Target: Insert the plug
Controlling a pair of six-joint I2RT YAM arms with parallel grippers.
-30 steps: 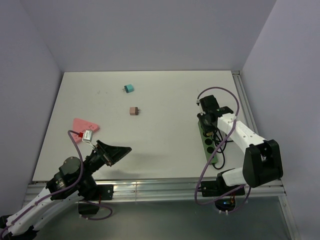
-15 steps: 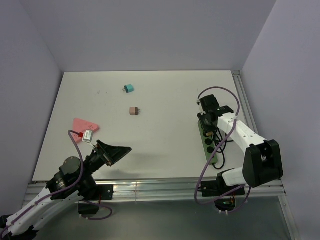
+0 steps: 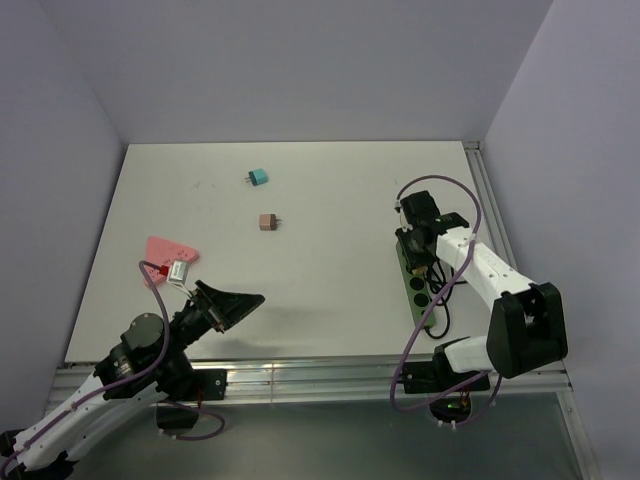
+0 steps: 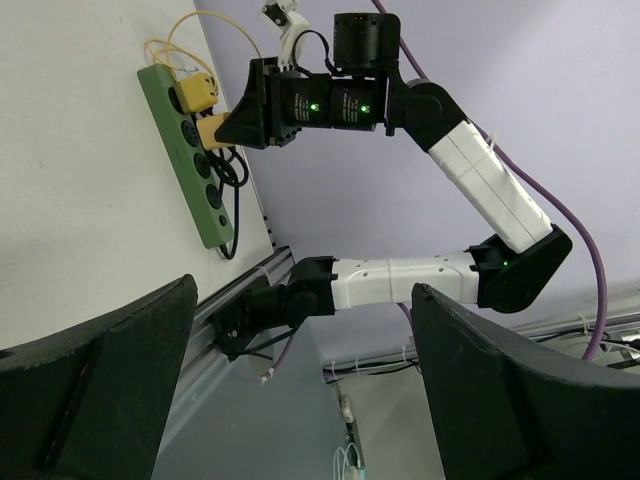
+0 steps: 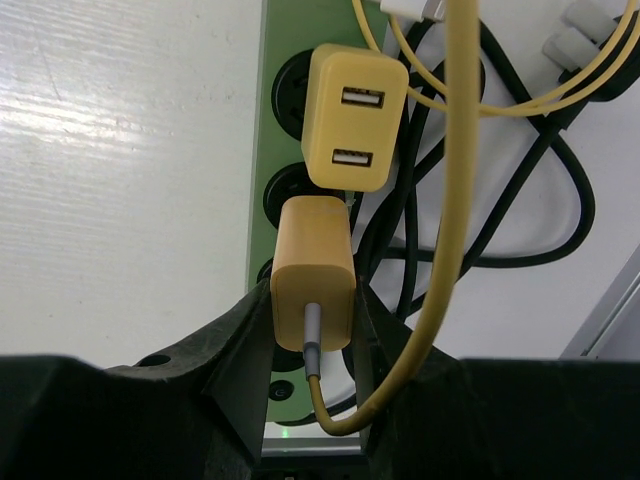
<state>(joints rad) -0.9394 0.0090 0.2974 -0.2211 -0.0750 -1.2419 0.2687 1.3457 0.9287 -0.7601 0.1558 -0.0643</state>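
Only tiny things have changed. Your right arm [image 3: 478, 262] has slid a little toward the near edge of the worktop [image 3: 300, 290]. Its fingers [image 5: 232, 345], clamped on the yellow plug [image 5: 312, 262], went with it along the green power strip [image 5: 262, 150]. The purple cable [image 3: 470, 195] looped over it moved along as well. The arm's big black elbow [image 3: 530, 325] sits a bit lower in the top view now. Your left arm [image 3: 150, 345] has crept a hair lower too.

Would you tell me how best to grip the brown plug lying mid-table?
Probably take the brown plug from above, jaws across its blocky body's near and far faces: it lies flat, with its prongs sticking out to the right, best left free.
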